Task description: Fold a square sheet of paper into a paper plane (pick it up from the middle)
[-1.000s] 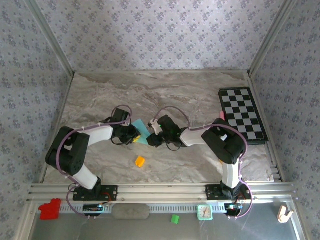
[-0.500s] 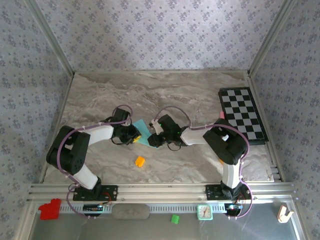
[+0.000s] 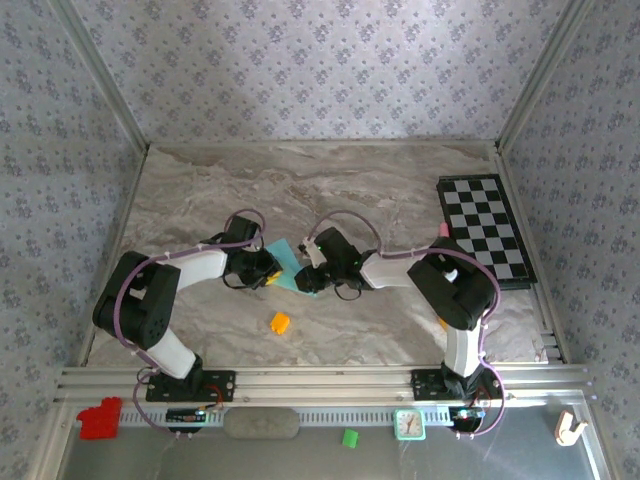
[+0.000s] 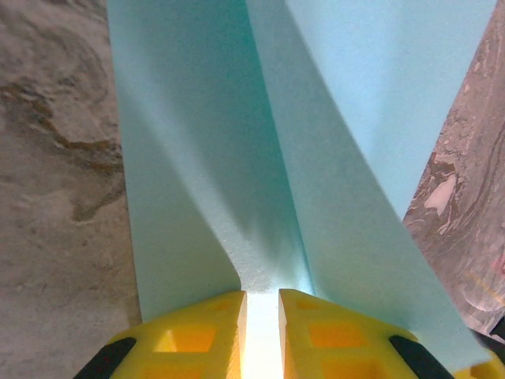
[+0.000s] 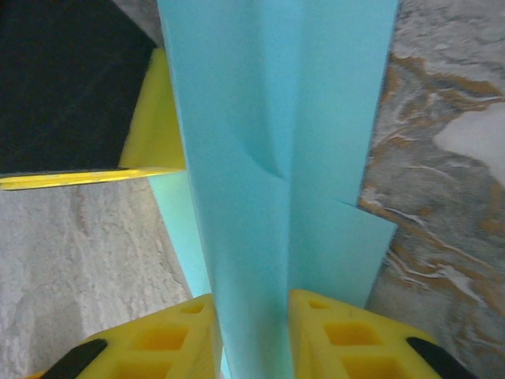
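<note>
**Hidden or unclear.** In the top view the 2 wrists cover most of the square sheet of paper [image 3: 284,257]. A small teal patch shows between them at mid-bench, and its outline cannot be read. In the left wrist view the sheet [image 4: 197,158] runs off the top edge, rising in 2 sloped panels from a central crease. In the right wrist view the sheet [image 5: 268,118] is likewise cut off at the top. A black-and-yellow part [image 5: 79,87] lies against the sheet's left side, cropped by the frame; what it is cannot be fixed.

**Fingers.** The left gripper [image 3: 268,272] [image 4: 262,332] has its fingers [image 4: 197,335] nearly together, clenched on the crease, with a thin bright slit between them. The right gripper [image 3: 306,282] [image 5: 251,339] has its fingers [image 5: 339,339] set wider. The folded sheet lies in the gap, but the fingers are opening, so it is not grasped.

**Count.**
- 2 arms
- 1 sheet
- 1 orange cube [image 3: 279,322] on the bench [image 3: 400,180], near the sheet but apart from it
- 1 checkered board [image 3: 485,230] at the right edge
- 1 green cube [image 3: 350,437], 1 red item [image 3: 98,418] and 1 small clock [image 3: 409,424] on the front ledge

**Change.** Against the frame 1 second earlier, the right wrist sits slightly further right, baring a little more of the sheet. The left arm, cube and board are unchanged.
</note>
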